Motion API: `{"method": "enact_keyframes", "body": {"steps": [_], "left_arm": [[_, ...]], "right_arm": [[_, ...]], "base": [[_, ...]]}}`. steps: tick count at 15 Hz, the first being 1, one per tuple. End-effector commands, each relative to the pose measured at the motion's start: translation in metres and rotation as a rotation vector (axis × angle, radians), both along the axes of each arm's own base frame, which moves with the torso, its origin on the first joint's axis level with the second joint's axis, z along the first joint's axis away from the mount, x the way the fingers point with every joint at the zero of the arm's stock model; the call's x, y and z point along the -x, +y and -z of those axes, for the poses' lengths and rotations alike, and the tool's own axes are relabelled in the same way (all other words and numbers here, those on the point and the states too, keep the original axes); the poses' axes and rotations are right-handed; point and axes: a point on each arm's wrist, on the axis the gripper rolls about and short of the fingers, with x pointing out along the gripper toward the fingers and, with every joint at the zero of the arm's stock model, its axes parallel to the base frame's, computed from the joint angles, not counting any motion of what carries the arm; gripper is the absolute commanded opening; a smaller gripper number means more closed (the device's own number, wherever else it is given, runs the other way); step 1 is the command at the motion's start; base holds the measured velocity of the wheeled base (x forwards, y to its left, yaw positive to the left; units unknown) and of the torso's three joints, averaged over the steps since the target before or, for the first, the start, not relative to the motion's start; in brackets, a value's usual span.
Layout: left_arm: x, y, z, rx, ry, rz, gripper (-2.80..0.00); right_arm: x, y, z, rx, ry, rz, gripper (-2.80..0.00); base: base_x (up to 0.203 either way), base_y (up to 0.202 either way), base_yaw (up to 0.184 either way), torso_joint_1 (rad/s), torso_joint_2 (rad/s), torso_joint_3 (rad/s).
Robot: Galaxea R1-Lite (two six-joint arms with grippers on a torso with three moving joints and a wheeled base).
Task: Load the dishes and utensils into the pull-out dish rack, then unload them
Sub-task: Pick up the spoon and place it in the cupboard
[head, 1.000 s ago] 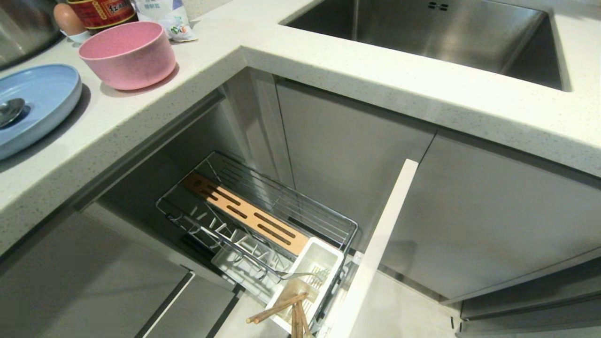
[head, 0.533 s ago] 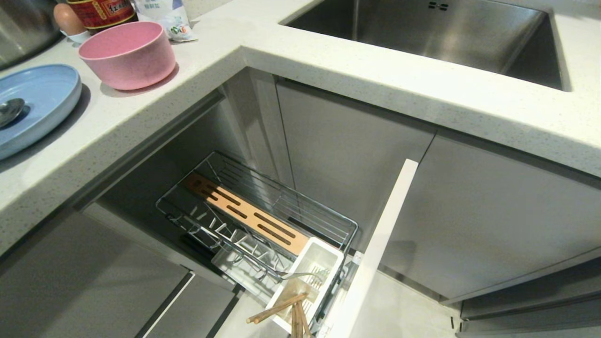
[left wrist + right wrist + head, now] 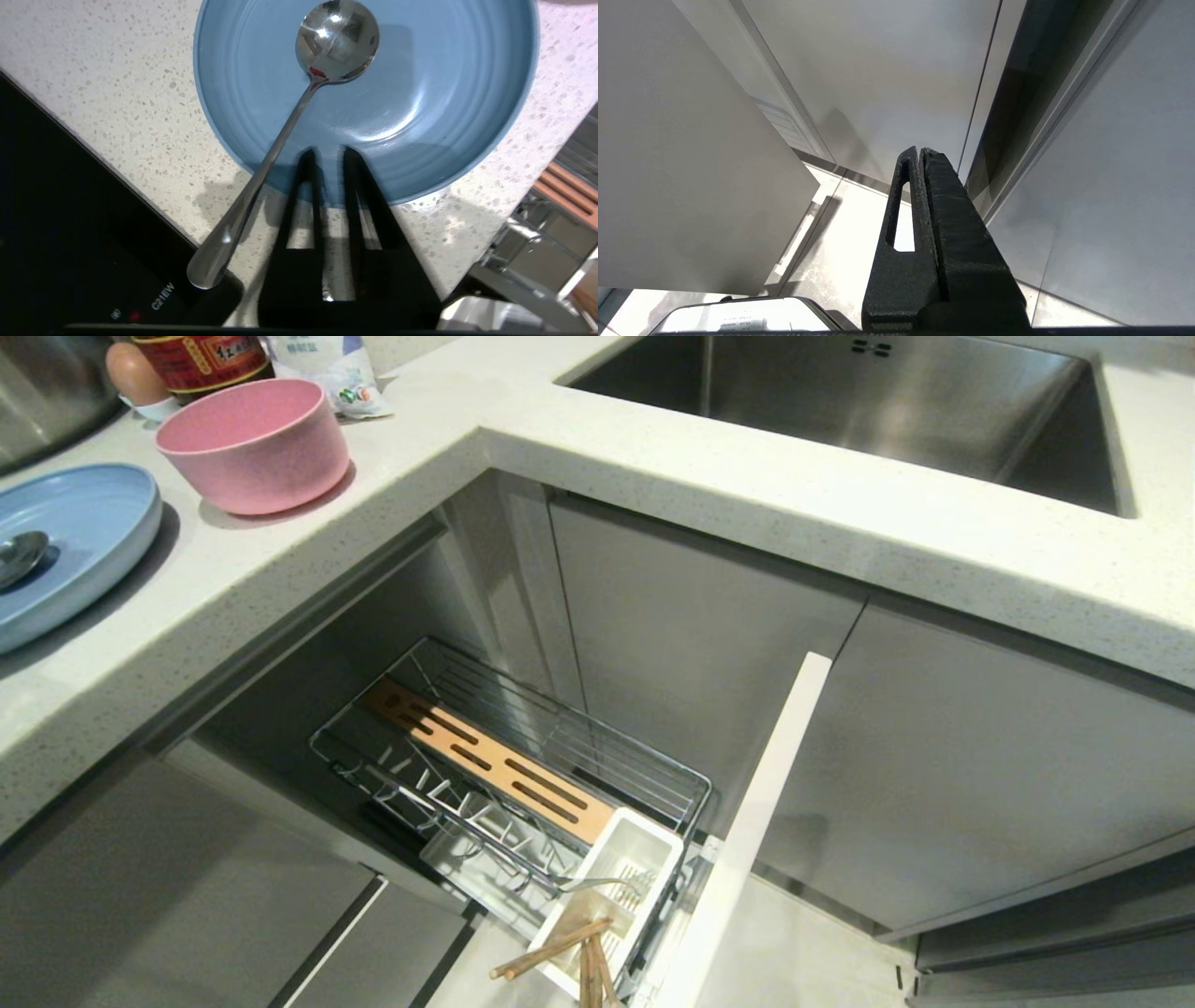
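The light-blue plate (image 3: 84, 523) lies on the counter at the far left with the silver spoon (image 3: 19, 558) resting in it. The pink bowl (image 3: 252, 443) stands beside it. In the left wrist view my left gripper (image 3: 328, 151) hovers over the near rim of the plate (image 3: 420, 93), its fingers slightly open and empty. The spoon (image 3: 289, 121) lies just beside them, its handle reaching out over the counter. The pull-out dish rack (image 3: 504, 765) is extended below. Its white caddy (image 3: 616, 868) holds the chopsticks (image 3: 560, 947) and a fork (image 3: 597, 882). My right gripper (image 3: 920, 150) is shut, parked low by the cabinets.
A steel sink (image 3: 840, 392) sits at the back right of the counter. A steel pot (image 3: 47, 383), an egg (image 3: 131, 373) and a red jar (image 3: 201, 359) stand behind the dishes. A black cooktop (image 3: 70, 233) borders the plate. The rack's white front panel (image 3: 756, 821) juts out.
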Motion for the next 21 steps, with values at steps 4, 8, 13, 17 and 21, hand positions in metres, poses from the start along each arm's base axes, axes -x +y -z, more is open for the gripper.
{"method": "enact_keyframes", "body": {"steps": [4,8,13,17,21], "left_arm": [[-0.014,0.013,0.006,0.035,0.037,0.011,0.0],[-0.027,0.02,0.011,0.06,0.059,0.052,0.0],[-0.045,0.027,0.018,0.085,0.093,0.1,0.0],[-0.056,0.027,0.024,0.094,0.104,0.146,0.0],[-0.06,0.027,0.028,0.098,0.097,0.173,0.0]], "right_arm": [[0.0,0.0,0.0,0.0,-0.005,0.0,-2.8],[0.0,0.0,0.0,0.0,-0.005,0.0,-2.8],[0.0,0.0,0.0,0.0,-0.005,0.0,-2.8],[0.0,0.0,0.0,0.0,-0.005,0.001,-2.8],[0.0,0.0,0.0,0.0,-0.005,0.0,-2.8]], "base": [[0.0,0.0,0.0,0.0,0.0,0.0],[0.0,0.0,0.0,0.0,0.0,0.0],[0.0,0.0,0.0,0.0,0.0,0.0],[0.0,0.0,0.0,0.0,0.0,0.0],[0.0,0.0,0.0,0.0,0.0,0.0]]}}
